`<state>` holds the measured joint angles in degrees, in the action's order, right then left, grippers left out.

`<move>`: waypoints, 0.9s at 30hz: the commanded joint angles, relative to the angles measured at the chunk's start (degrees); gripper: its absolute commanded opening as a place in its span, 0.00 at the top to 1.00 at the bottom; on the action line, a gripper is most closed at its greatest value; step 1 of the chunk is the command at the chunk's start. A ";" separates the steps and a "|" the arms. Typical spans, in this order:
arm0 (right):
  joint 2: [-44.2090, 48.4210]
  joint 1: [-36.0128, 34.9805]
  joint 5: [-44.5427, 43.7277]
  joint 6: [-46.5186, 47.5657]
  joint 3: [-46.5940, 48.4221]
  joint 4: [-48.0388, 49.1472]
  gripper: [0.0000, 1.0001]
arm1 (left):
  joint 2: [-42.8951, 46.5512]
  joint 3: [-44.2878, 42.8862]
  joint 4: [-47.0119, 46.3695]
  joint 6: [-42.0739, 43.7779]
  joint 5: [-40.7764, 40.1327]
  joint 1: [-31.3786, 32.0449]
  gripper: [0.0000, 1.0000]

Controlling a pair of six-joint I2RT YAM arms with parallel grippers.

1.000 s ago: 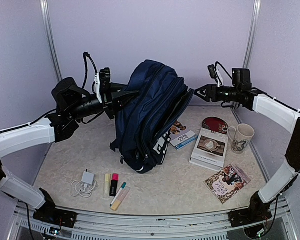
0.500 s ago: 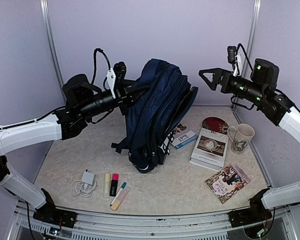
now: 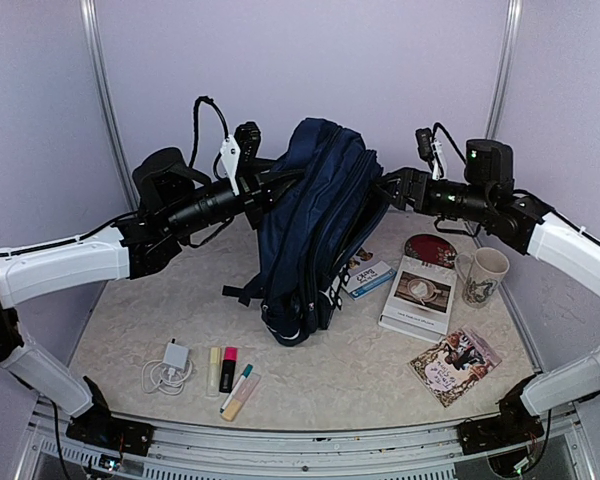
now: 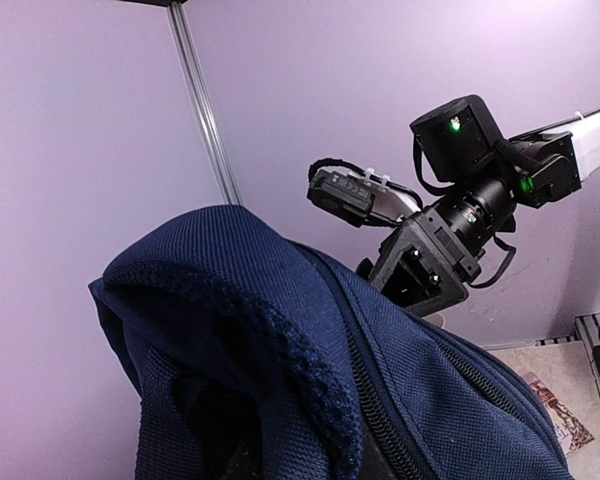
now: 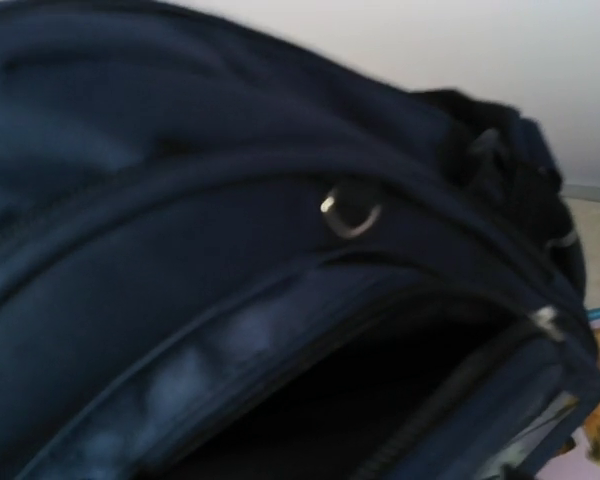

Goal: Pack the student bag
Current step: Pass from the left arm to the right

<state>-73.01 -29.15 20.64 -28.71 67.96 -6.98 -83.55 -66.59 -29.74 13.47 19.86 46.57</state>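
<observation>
My right pincer (image 3: 386, 186) is back at the student bag (image 3: 310, 240), spread unclear; left pincer (image 3: 279, 183) pinches its top, so pocket-widening looks next

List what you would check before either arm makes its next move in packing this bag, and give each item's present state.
1. Left gripper holds the student bag upright by its top: ok.
2. Right gripper open or shut: cannot tell, its fingers are hidden against the bag.
3. Pocket opening gaping in the right wrist view: ok.
4. Mug, highlighters and charger lying free on the table: ok.
5. Small book clear of the bag: not ok, the bag overlaps it.
</observation>
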 commanded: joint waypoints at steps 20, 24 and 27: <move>-19.13 3.78 3.29 18.42 37.50 -7.72 1.00 | 10.58 4.71 -10.00 -0.72 -15.64 -0.05 1.00; -27.98 5.13 3.67 25.18 55.31 -11.68 1.00 | 12.72 8.41 -10.44 -3.87 -17.75 -0.23 0.66; -33.65 5.30 1.40 34.08 66.78 -17.68 1.00 | 14.94 9.19 -5.38 -4.51 -19.98 0.18 0.13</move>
<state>-103.33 -26.22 27.55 -8.67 121.51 -26.20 -72.38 -58.52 -35.14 11.31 2.76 46.28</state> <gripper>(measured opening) 0.027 0.561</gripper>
